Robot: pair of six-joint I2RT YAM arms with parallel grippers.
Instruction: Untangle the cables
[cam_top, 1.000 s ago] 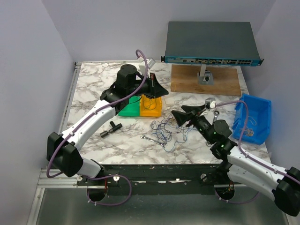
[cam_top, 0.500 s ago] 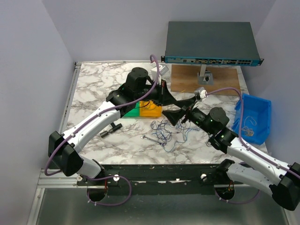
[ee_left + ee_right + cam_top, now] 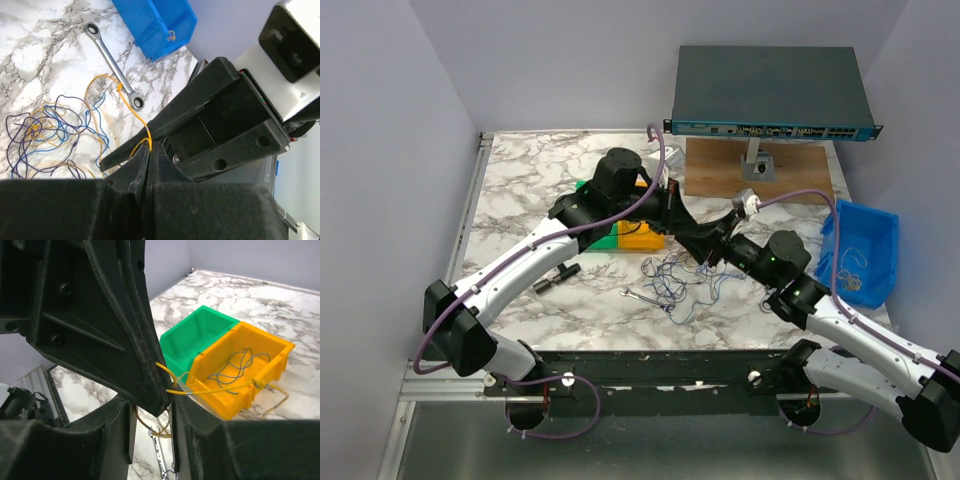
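Our left claw (image 3: 149,150), pressed together, pinches a thin yellow wire (image 3: 120,87) from the tangled blue-and-dark cables (image 3: 675,280) at the orange plastic bin's (image 3: 642,238) five o'clock. Our spread right claw (image 3: 150,410) crowds its tip.

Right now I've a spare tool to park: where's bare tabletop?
Bare: far-left corner beyond the green and orange plastic bins; near edge between the small black fitting and the steel wrench. Crowded: centre, around the thin tangled blue cables.
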